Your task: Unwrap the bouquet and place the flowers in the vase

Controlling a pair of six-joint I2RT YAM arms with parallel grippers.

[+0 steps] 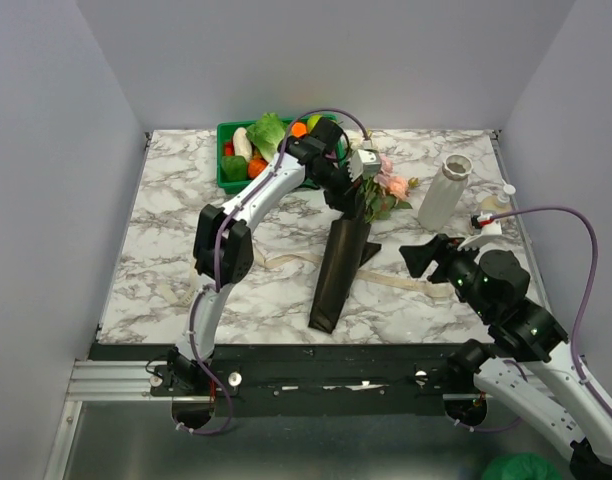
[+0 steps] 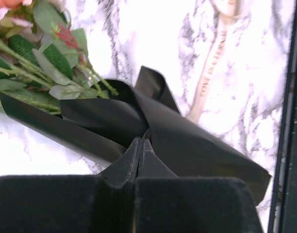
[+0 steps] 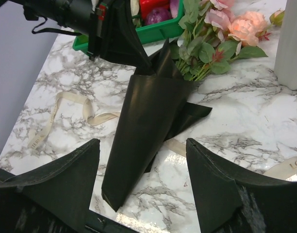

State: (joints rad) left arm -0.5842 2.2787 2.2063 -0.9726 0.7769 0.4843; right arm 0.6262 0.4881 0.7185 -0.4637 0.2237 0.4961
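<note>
The bouquet lies on the marble table, its dark glossy paper cone (image 1: 338, 275) pointing toward the near edge. Pink and cream flowers (image 1: 390, 184) with green leaves lie beside its far end. My left gripper (image 1: 356, 196) is shut on the upper edge of the wrapping paper (image 2: 139, 116), leaves (image 2: 41, 58) just beyond it. The white ribbed vase (image 1: 443, 194) stands upright to the right of the blooms. My right gripper (image 1: 422, 258) hovers open near the cone's right side; the cone (image 3: 143, 126) shows between its fingers (image 3: 73, 174), untouched. Loose cream ribbon (image 1: 276, 262) lies on the table.
A green tray (image 1: 248, 172) of toy vegetables sits at the back, behind the left arm. A small beige bottle (image 1: 493, 207) with a white cap stands right of the vase. More ribbon (image 1: 411, 285) trails under the right gripper. The table's front edge (image 1: 286, 350) is near the cone's tip.
</note>
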